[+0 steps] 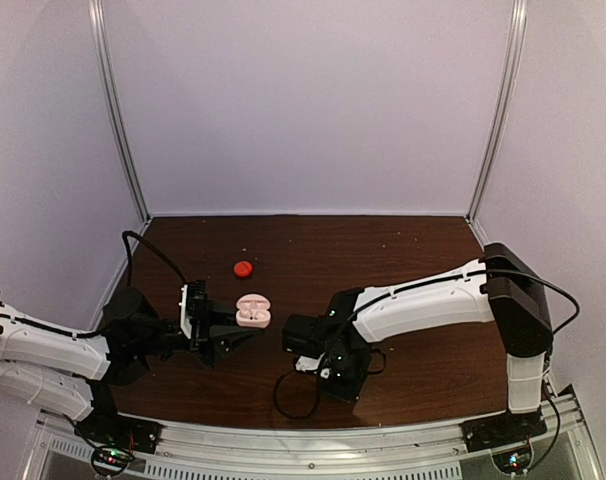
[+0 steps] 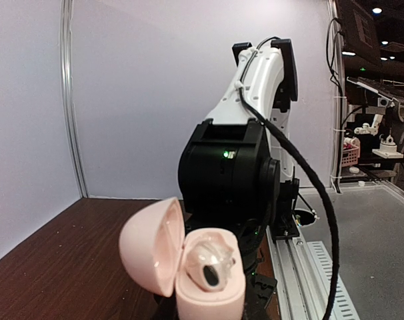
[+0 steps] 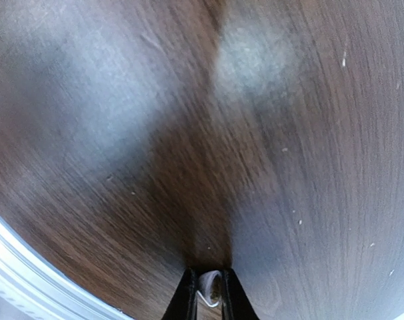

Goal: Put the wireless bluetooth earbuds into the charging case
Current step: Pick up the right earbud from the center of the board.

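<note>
Pink charging case (image 1: pixel 253 311), lid open, opening upward: clenched in left tool (image 1: pixel 235 328).
White earbud (image 3: pixel 209 285), apparently: pinched in right tool (image 3: pixel 209 293), down at tabletop (image 3: pixel 289 133).
Case near, left and forward of right tool.

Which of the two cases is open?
The pink case in the left gripper, lid up; the red case farther back on the table is shut.

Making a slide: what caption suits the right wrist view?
Right hand pinches a white earbud over the dark wooden table.
</note>
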`<state>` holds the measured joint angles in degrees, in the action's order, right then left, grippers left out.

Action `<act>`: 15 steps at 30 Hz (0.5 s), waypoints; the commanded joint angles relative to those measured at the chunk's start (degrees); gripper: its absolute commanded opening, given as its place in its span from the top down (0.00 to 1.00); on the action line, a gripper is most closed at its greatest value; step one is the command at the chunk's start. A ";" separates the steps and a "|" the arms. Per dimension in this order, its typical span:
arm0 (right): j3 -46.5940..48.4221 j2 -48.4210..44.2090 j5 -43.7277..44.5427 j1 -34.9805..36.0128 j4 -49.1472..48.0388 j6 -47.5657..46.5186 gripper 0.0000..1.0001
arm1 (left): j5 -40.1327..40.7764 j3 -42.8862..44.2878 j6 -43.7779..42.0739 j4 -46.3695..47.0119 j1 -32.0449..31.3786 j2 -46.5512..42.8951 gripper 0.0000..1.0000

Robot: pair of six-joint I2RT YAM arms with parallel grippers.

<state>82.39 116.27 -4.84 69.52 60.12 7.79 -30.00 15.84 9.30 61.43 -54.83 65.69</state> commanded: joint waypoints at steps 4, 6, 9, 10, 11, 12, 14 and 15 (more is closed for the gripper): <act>-0.82 -2.49 2.14 0.20 -0.45 0.97 0.93 | 0.36 0.25 0.40 3.17 -0.10 -0.04 1.00; -0.16 -3.36 2.69 -0.03 -0.94 1.35 0.93 | 0.64 0.16 0.42 3.26 -0.10 -0.17 1.00; 0.68 -5.53 3.62 -0.48 -2.56 1.79 0.94 | 1.11 -0.07 0.30 3.43 -0.10 -0.49 1.00; 0.90 -6.64 4.11 -0.70 -3.65 2.05 0.94 | 1.31 -0.21 0.01 3.43 -0.10 -0.73 1.00; 0.99 -7.83 4.50 -0.82 -4.82 2.32 0.95 | 1.74 -0.31 -0.48 3.10 -0.06 -1.11 1.00; 0.93 -9.21 4.57 -1.20 -6.16 2.57 0.95 | 2.31 -0.36 -1.14 2.47 -0.10 -1.70 1.00; 0.88 -12.06 5.59 -1.88 -9.12 3.11 0.95 | 3.14 -0.41 -2.57 1.08 0.18 -3.08 1.00; 0.70 -13.70 6.22 -2.07 -10.52 3.23 0.95 | 3.22 -0.51 -3.02 1.00 0.50 -3.75 1.00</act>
<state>82.02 109.56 -2.37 68.73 56.23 9.43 -28.67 15.84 8.80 61.30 -54.81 64.84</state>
